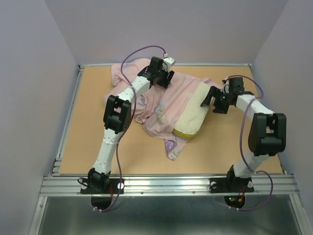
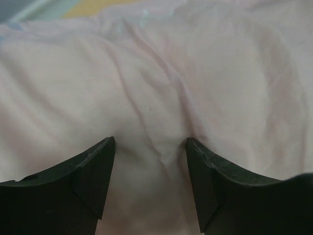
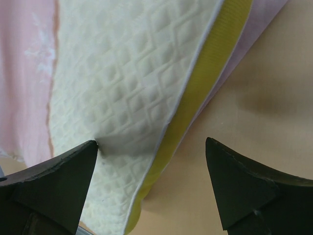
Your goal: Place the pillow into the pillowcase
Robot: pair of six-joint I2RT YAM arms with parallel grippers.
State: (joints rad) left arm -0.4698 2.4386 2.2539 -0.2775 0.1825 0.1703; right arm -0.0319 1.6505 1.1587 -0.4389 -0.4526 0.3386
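The cream-white pillow (image 1: 193, 110) lies at mid table, its left part covered by the pale pink pillowcase (image 1: 161, 105); its right side and yellow band (image 3: 205, 83) are bare. My left gripper (image 1: 164, 78) is at the far end of the pillowcase, open, with its fingertips above wrinkled pink fabric (image 2: 161, 73) and nothing pinched (image 2: 150, 147). My right gripper (image 1: 211, 100) is open wide at the pillow's right edge. In the right wrist view the gripper (image 3: 151, 147) straddles that edge, one fingertip (image 3: 90, 149) against the quilted pillow (image 3: 127, 73), the other over the table (image 3: 264, 98).
The pillowcase's purple printed corner (image 1: 172, 147) trails toward the near edge. A raised metal rail (image 1: 68, 117) borders the tan table on the left and a rail (image 1: 166, 183) runs along the front. Purple walls close in on three sides.
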